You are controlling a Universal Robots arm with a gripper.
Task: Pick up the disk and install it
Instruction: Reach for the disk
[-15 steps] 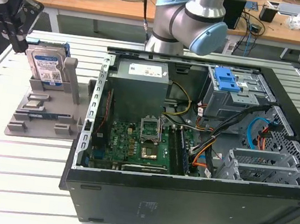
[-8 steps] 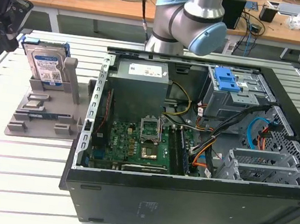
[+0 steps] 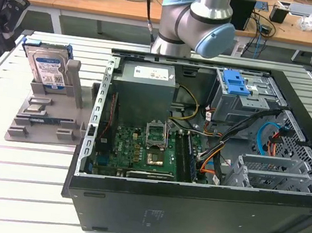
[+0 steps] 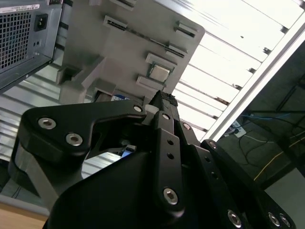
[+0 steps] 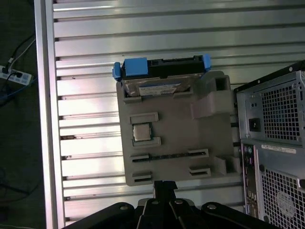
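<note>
Leaning in a grey plastic holder (image 5: 181,138), the flat blue-framed disk (image 5: 159,88) sits apart from the closed, empty claw (image 5: 164,185).

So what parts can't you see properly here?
- Lower part of the disk: exterior view, sunk in the grey holder.
- Upper part of the arm: exterior view, cut by the top edge.
- Most of the computer case: first wrist view, cut by the picture's edge.
</note>
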